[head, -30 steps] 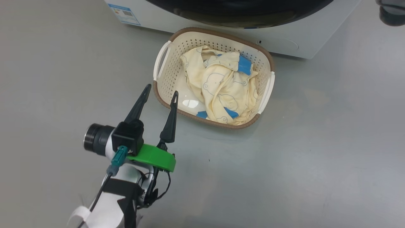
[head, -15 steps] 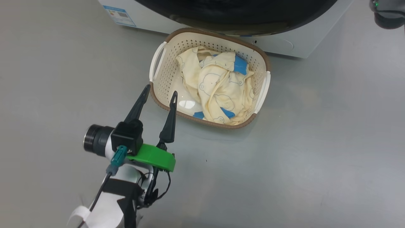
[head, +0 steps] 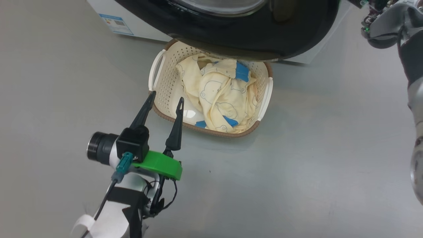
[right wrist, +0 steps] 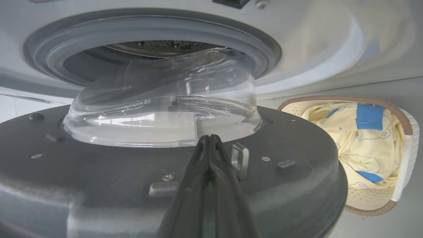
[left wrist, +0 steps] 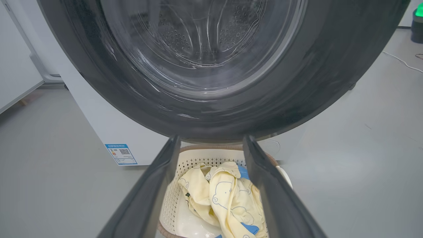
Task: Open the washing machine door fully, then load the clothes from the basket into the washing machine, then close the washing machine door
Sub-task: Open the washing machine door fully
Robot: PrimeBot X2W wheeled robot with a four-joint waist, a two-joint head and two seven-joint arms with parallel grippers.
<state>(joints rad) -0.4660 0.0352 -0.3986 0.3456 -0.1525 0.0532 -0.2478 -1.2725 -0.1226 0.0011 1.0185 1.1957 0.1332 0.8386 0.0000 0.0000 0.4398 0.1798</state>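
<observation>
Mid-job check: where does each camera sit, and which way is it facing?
Head view: high, facing down at the basket and the washing machine door; open left gripper and right arm show.
Left wrist view: along that gripper, at the door's outer face.
Right wrist view: along the shut right gripper, at the door's inner side.
Shared: the clothes.

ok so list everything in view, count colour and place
washing machine: one, white, behind the basket
washing machine door: one, glossy black with clear glass bowl, partly open above the basket's far edge
gasket: one, grey, around the drum opening
label: one, blue, machine's lower front corner
basket: one, cream with brown rim, on the floor
clothes: heap, count unclear, pale yellow with blue trim, inside the basket
floor: one, grey, underneath everything
left pincer: one, dark, open, by the basket's near corner
right pincer: one, dark, shut, at the door's inner face
</observation>
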